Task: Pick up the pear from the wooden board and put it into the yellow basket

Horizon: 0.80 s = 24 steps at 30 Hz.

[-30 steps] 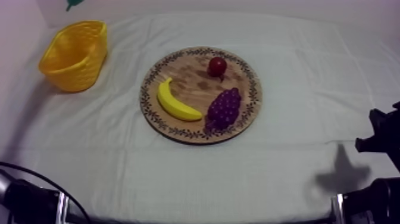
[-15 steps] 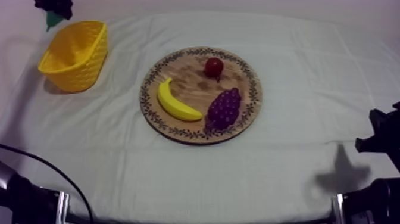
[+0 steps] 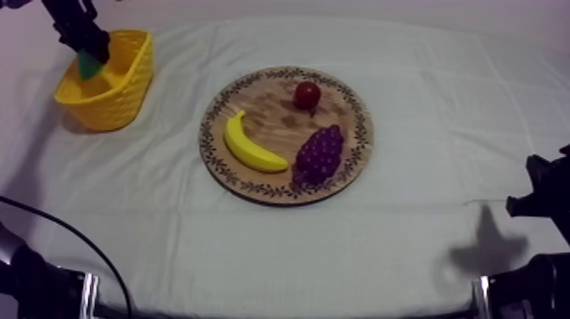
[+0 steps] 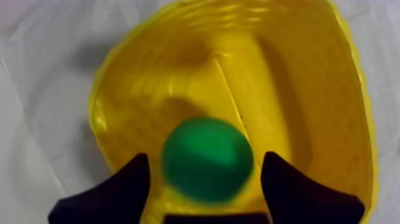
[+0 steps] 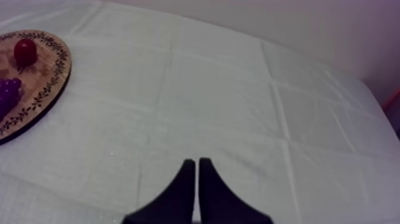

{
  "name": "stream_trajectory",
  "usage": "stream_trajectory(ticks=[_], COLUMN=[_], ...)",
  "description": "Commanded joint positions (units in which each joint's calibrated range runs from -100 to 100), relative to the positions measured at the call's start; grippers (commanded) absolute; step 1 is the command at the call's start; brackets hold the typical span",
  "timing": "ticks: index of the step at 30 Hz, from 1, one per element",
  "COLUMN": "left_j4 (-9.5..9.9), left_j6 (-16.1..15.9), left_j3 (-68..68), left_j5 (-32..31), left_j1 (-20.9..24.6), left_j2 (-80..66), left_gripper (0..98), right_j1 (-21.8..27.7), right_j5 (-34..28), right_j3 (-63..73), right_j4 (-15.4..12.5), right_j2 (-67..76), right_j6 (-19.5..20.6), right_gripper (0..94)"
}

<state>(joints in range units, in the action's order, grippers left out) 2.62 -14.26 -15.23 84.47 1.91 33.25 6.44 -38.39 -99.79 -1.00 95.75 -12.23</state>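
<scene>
Hovering over yellow woven basket (image 3: 114, 97) at far-left corner of surface (image 3: 424, 212) for drop, left gripper (image 4: 203, 159) fingers (image 4: 119, 190) release green toy pear (image 4: 207, 156); right gripper (image 5: 197, 173) fingers together, empty.

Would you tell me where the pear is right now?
In the top view the pear is at the far left of the table, at the tip of the left gripper, over the yellow basket.

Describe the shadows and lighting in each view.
Top view: a dark shadow lies on the cloth beside the right arm, and the yellow basket shades the cloth at its left. Left wrist view: pale sheen streaks the basket's inner ribs under the released pear. Right wrist view: flat, even light around the right gripper.
</scene>
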Motion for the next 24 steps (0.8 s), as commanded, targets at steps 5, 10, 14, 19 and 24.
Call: stream_trajectory(ticks=[5, 10, 14, 19, 24], left_j4=[0.19, -0.77, -1.17, -2.66, -2.64], left_j6=[-0.14, 0.64, 1.87, 3.25, 6.01], left_j3=[2.02, 7.79, 12.60, 18.15, 27.12], left_j5=[-0.21, -1.40, -2.68, -4.61, -11.03], left_j1=[-0.16, -0.06, 0.03, -0.70, -3.44], left_j2=[-3.62, -11.55, -21.47, -34.96, -48.98], left_gripper=[91.9, 94.6, 91.2, 83.3, 71.5], right_j1=[0.00, 0.00, 0.00, 0.00, 0.00], right_j5=[0.00, 0.00, 0.00, 0.00, 0.00], right_j3=[0.01, 0.01, 0.01, 0.01, 0.01], right_j4=[0.00, 0.00, 0.00, 0.00, 0.00], right_j2=[0.01, 0.01, 0.01, 0.01, 0.01], right_j6=[-0.01, -0.02, -0.01, -0.01, -0.01], right_gripper=[0.3, 0.3, 0.3, 0.3, 0.3])
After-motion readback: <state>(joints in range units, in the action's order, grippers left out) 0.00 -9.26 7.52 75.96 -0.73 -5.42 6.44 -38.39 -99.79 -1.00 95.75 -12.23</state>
